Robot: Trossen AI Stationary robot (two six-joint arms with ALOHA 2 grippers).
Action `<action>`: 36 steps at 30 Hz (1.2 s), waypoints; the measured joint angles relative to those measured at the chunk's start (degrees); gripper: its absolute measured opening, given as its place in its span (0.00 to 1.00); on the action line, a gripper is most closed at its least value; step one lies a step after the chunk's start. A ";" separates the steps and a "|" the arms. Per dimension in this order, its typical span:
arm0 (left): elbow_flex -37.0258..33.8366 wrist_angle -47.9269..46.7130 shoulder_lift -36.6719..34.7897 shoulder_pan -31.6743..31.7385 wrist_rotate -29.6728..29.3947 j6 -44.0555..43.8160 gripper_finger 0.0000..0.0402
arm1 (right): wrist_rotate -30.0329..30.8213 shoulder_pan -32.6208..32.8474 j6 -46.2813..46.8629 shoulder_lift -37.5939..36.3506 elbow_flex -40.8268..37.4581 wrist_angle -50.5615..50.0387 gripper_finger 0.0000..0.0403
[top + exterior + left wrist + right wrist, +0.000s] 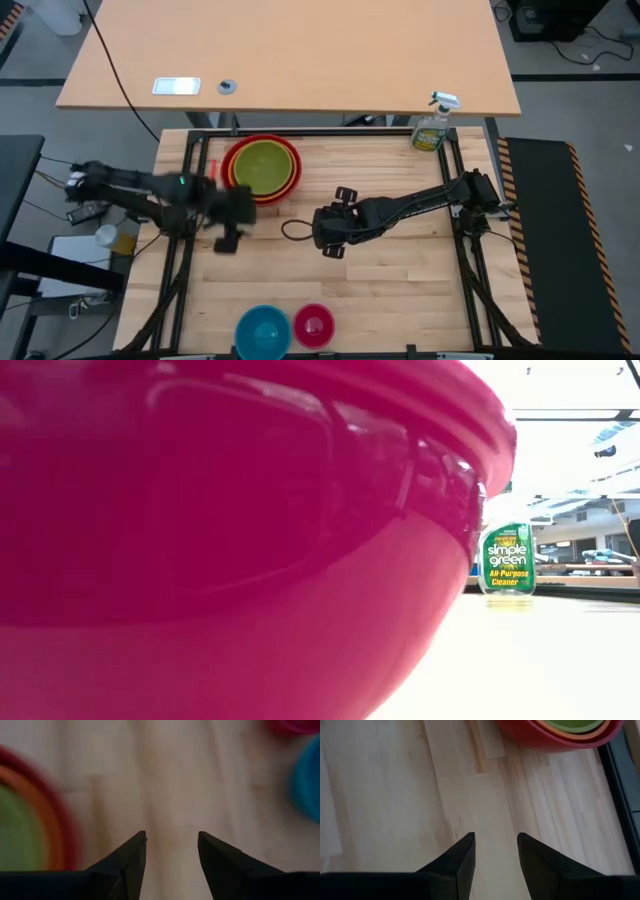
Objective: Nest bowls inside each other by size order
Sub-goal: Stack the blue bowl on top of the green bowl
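Note:
The red bowl [289, 172] stands at the table's far left with the orange bowl [232, 168] and the yellow-green bowl [264, 166] nested inside it. The blue bowl [262, 330] and the magenta-pink bowl [314, 324] stand side by side at the near edge. The magenta-pink bowl [220, 560] fills the low view. My left gripper [228, 238] is open and empty over the bare table, just near of the red bowl. My right gripper [327, 233] is open and empty over the table's middle.
A green spray bottle [432, 124] stands at the table's far right corner. Bare wood lies between the nested stack and the two near bowls. A black frame [470, 270] runs along the table's sides.

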 joint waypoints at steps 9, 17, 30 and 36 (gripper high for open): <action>-2.45 11.42 14.16 -24.05 -1.54 -18.02 0.45 | 1.22 -1.76 0.19 0.00 0.00 -3.92 0.39; 6.01 12.23 26.79 -31.30 -1.66 -24.82 0.45 | 2.57 -3.28 -0.90 -0.02 0.00 -3.18 0.39; 13.47 11.19 35.80 -31.25 -1.62 -39.52 0.45 | 2.62 -2.89 -1.21 -0.02 0.00 0.29 0.39; 13.22 10.31 37.67 -31.30 -1.50 -40.13 0.46 | 2.64 -2.16 -1.10 -0.02 0.00 1.17 0.39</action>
